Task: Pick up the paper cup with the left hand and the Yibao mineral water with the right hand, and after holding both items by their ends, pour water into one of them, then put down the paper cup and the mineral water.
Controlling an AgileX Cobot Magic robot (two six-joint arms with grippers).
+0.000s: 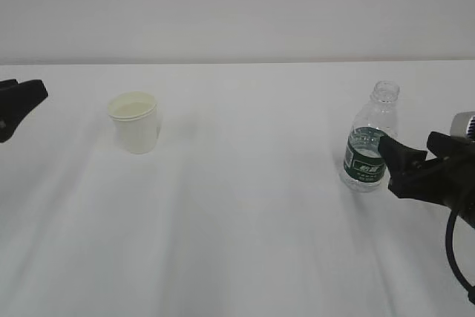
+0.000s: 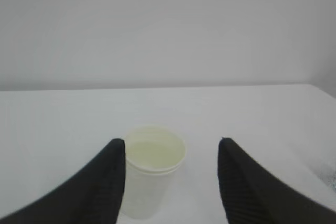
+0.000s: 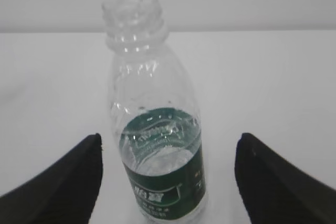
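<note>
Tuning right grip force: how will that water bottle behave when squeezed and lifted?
The Yibao mineral water looks thin-walled and clear, so it probably dents under grip. Only part full, likely light. Its neck shows no cap, so a hard squeeze or tilt could spill.

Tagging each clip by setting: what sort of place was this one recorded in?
Probably a lab or test bench, not a home: a bare white table against a blank pale wall, holding only a paper cup and an uncapped water bottle.
</note>
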